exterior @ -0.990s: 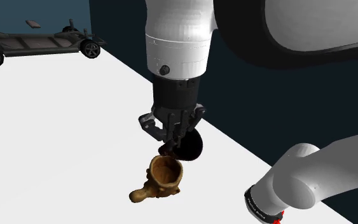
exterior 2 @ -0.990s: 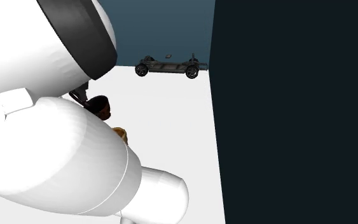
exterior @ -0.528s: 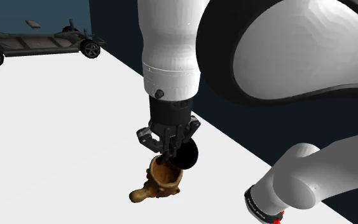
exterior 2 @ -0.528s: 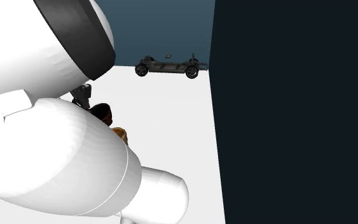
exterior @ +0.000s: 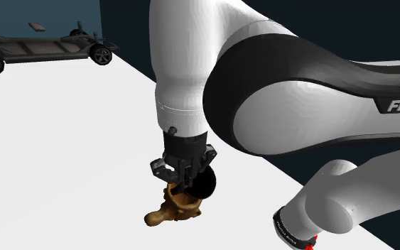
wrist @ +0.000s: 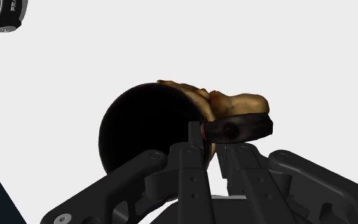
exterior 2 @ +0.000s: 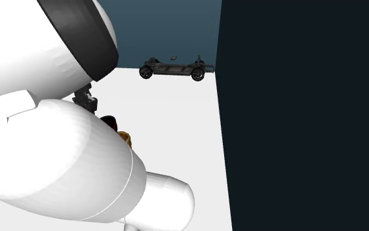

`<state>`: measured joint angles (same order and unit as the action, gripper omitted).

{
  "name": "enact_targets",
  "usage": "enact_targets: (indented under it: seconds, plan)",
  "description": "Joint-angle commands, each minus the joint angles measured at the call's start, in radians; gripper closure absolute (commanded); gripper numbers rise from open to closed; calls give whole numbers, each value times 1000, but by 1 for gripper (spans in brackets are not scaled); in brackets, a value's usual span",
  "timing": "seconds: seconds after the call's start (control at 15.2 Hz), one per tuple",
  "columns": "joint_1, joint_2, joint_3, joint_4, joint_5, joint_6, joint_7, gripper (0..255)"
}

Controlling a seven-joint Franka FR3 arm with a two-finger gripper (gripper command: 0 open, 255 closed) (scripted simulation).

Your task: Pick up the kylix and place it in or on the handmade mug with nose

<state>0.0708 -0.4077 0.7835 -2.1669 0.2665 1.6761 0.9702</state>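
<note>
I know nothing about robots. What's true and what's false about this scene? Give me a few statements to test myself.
1. The end effector clasps the round black kylix. True.
2. The kylix lies flat on the white table. False: it is held off the table, right over the lumpy brown mug.
3. A dark wheeled vehicle frame sits at the table's far end. True.
4. The mug is blue. False: it is brown.

Perhaps a wheeled chassis (exterior: 43, 47), far back.
</note>
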Motion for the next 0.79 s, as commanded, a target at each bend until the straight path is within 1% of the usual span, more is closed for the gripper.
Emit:
enact_targets:
  seconds: [0.0, 0.53, 0.59, 0.73]
  plan:
    - [1, 2, 5, -21, 2, 23, 0, 255]
    - [1, 2, 5, -21, 2, 23, 0, 255]
    - [0, 2, 5, -21, 2, 23, 0, 0]
    - [0, 2, 5, -21, 2, 23, 0, 0]
